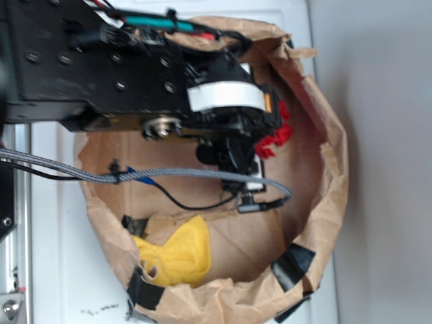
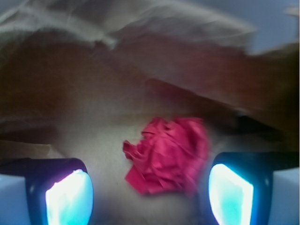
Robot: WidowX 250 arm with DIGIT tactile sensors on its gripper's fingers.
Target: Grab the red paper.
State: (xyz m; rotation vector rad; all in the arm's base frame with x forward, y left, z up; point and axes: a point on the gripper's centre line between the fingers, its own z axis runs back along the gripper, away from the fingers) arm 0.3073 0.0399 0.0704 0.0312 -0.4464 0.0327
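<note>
The red paper is a crumpled bright red wad lying on the floor of the brown paper bag. In the wrist view it lies between my two pads, nearer the right pad than the left pad. My gripper is open and holds nothing. In the exterior view the gripper reaches down into the bag from the left. Only bits of the red paper show past its black body.
The brown paper bag has tall crumpled walls all round, patched with black tape. A fuzzy yellow cloth lies at the bag's near wall. Black and braided grey cables hang across the bag's opening.
</note>
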